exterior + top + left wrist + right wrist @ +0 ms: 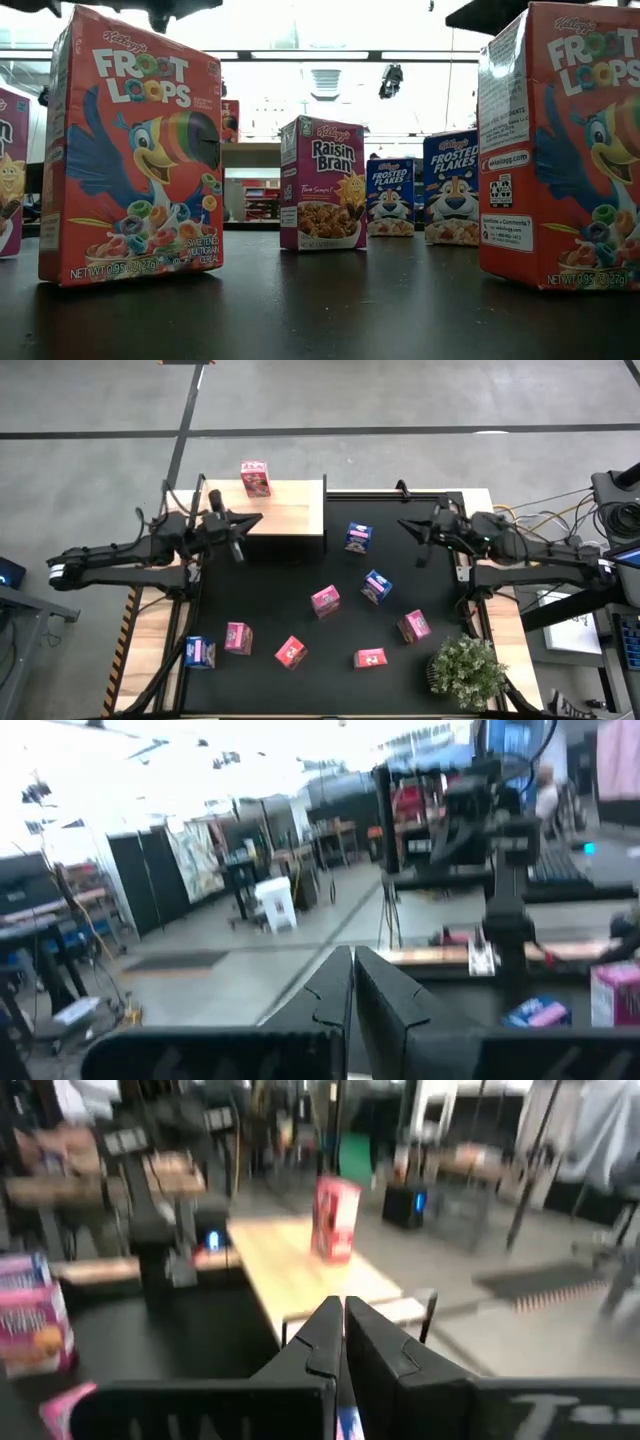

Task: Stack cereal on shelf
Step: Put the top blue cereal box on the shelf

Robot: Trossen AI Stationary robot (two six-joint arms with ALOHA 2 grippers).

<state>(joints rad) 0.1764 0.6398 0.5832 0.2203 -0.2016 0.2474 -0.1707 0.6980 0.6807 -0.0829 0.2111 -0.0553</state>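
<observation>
- The left claw (250, 520) is hovering shut and empty at the shelf's (290, 510) front edge, upper centre-left of the high view.
- The right claw (408, 525) is waiting, also shut and empty, upper centre-right.
- One pink cereal box (256, 478) is standing on the shelf; the other boxes are standing scattered over the black tabletop (300, 575).
- To do this well, I'd be opening wide above the nearest blue box (358, 538), then gripping its narrow sides squarely.

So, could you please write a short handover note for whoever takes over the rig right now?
Left hand: shut, empty, over the shelf's front edge.
Right hand: shut, empty, above the mat's back right.
Done: one pink box stands on the shelf's back left.
Left: eight boxes on the mat, three blue and five pink.
</observation>
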